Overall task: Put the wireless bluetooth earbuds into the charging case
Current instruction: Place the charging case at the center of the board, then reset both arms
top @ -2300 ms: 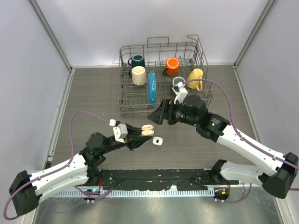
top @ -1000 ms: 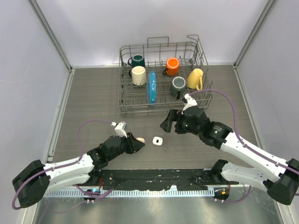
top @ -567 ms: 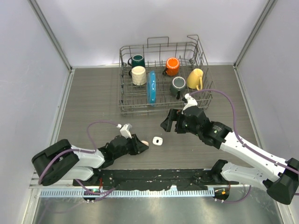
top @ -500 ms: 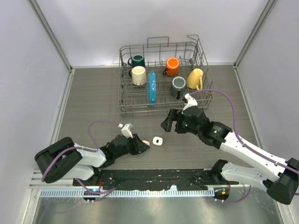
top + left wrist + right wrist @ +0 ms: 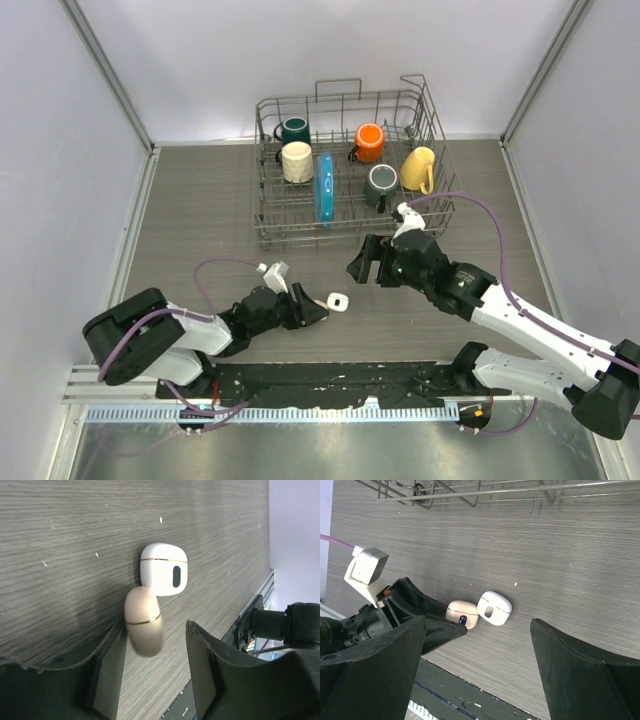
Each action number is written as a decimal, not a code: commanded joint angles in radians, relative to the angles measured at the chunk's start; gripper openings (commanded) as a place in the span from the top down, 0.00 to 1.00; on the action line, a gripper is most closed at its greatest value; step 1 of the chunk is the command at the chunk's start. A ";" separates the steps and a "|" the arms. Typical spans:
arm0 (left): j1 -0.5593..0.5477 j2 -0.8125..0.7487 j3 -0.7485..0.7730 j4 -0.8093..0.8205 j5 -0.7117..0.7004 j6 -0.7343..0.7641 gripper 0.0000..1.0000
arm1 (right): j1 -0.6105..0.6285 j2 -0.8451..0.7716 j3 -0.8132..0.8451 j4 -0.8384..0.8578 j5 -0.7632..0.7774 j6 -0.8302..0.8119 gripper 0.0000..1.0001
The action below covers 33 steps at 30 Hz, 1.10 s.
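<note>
Lying flat – beige case, long axis toward white case – touching.

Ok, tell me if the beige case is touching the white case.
Touching. In the left wrist view the beige case butts against the white case at its lower corner, with no gap between them.

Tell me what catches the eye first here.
A white charging case and a cream charging case lie touching on the dark table, the left gripper open astride the cream one. Farther back, a wire dish rack holds bright mugs and a blue plate; the right gripper hovers open.
</note>
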<state>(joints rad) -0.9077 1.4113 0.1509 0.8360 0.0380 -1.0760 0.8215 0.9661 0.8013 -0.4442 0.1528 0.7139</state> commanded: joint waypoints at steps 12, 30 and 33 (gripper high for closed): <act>0.004 -0.607 0.116 -0.872 -0.397 0.177 0.00 | -0.002 -0.029 0.013 -0.036 0.117 -0.034 0.08; 0.006 -0.569 0.473 -1.308 -0.624 0.335 0.00 | -0.689 -0.228 -0.155 -0.119 -0.111 -0.034 0.06; 0.006 -0.520 0.521 -1.328 -0.627 0.332 0.00 | -0.755 -0.225 -0.146 -0.119 -0.141 -0.053 0.07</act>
<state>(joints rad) -0.9066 0.8543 0.6041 -0.4179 -0.5251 -0.7616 0.1471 0.7483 0.6460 -0.5667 0.1280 0.7094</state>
